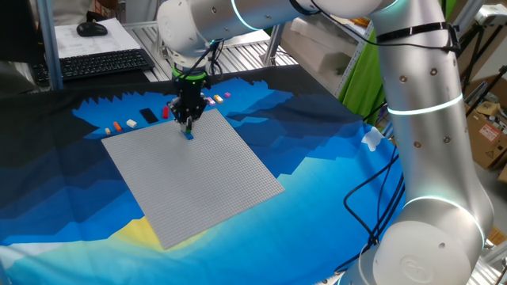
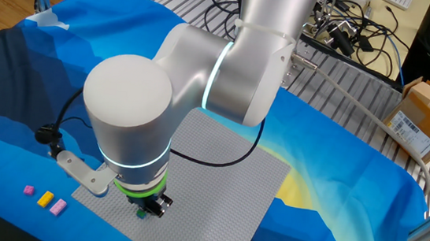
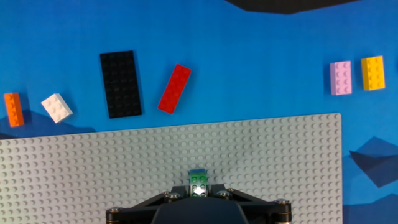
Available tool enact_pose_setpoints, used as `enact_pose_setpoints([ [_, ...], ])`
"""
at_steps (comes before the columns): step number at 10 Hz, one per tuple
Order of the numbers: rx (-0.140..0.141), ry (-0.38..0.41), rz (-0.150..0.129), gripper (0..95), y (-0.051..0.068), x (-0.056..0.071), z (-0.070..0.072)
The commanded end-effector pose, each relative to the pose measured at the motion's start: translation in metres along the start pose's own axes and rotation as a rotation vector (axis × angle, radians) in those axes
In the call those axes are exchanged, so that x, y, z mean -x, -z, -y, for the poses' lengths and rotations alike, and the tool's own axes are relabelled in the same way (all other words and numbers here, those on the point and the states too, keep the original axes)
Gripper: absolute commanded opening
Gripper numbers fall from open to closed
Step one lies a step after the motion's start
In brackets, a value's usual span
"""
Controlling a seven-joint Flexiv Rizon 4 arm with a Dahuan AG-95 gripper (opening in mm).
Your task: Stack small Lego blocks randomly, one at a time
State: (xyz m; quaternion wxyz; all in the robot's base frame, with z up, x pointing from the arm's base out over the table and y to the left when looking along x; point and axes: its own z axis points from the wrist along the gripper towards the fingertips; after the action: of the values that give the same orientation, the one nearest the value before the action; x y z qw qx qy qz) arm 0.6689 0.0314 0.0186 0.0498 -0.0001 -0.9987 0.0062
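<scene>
The gripper (image 3: 199, 198) pinched a green brick (image 3: 199, 183) over a blue brick (image 3: 198, 172) on the grey baseplate (image 3: 93, 168), apparently mid-stack. Beyond it on the tabletop (image 3: 261, 50) lay orange (image 3: 13, 109), white (image 3: 57, 107), red (image 3: 175, 89), pink (image 3: 341, 78) and yellow (image 3: 373, 73) bricks. Next, probably, came pressing down squarely, then releasing.

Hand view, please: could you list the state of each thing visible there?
pincer: shut on green block, over baseplate
green block: gripped, atop a blue block
baseplate: flat on cloth
black plate: lying loose
red brick: loose, tilted
white brick: loose
orange brick: loose
pink brick: beside yellow brick
</scene>
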Motion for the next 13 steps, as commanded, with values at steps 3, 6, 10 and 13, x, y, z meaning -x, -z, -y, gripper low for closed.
enact_pose_setpoints([
  [3,-0.010,-0.001,0.007,0.0,-0.0051,0.0005,-0.0007],
  [6,-0.012,-0.005,0.010,19.0,-0.0045,0.0003,-0.0006],
  [10,-0.010,-0.010,0.012,38.0,-0.0059,0.0005,-0.0001],
  [13,0.008,-0.019,0.011,0.0,0.0020,-0.0026,0.0024],
])
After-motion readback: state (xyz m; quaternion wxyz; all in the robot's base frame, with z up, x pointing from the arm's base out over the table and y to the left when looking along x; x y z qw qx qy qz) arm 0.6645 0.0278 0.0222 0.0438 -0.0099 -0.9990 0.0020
